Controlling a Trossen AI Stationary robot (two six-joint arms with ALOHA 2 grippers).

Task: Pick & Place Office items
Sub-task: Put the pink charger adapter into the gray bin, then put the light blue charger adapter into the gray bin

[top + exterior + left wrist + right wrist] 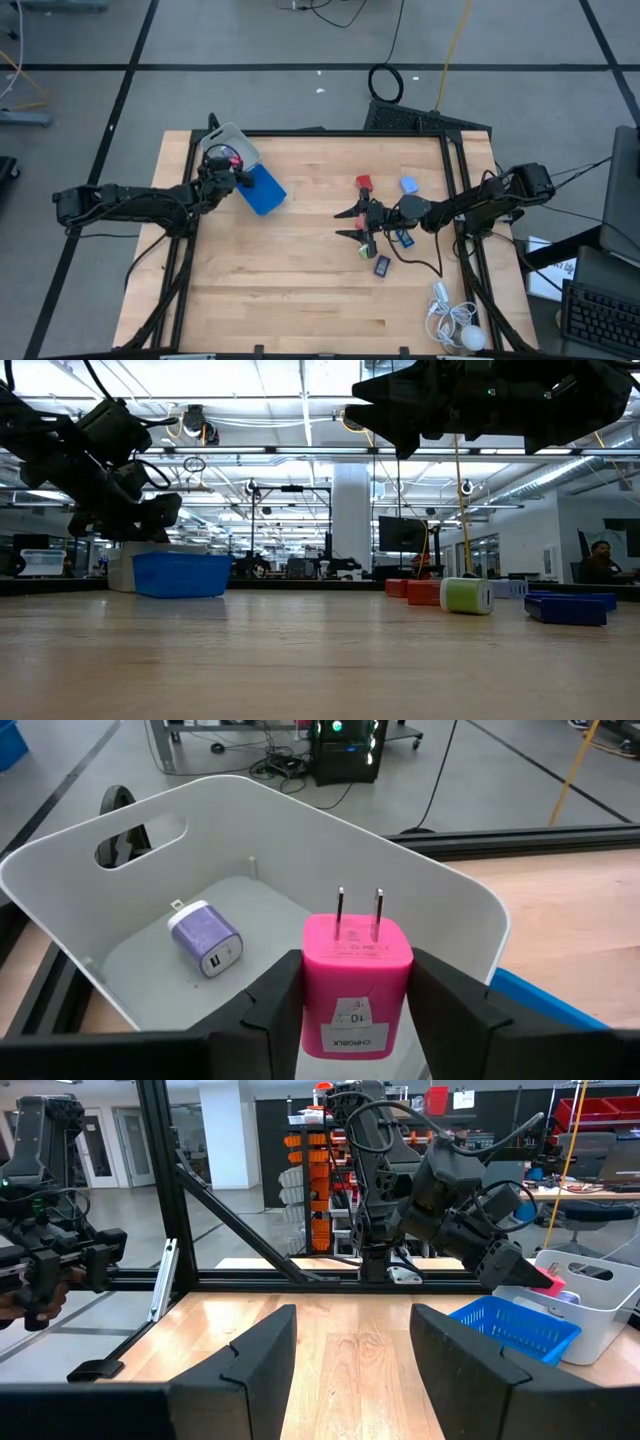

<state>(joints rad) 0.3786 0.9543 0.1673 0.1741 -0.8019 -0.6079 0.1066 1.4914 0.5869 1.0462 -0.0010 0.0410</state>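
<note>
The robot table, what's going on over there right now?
The left gripper holds a pink plug-in charger over a white bin, where a purple charger already lies. A blue basket sits beside the bin. The right gripper hangs open and empty above the middle of the table, by the remaining small pieces: two red ones, a pale blue one, a green one and two dark blue ones.

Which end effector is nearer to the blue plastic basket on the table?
The left. The left end effector holds a pink plug charger over the white bin, right beside the blue plastic basket. The right end effector is across the table, apart from it.
</note>
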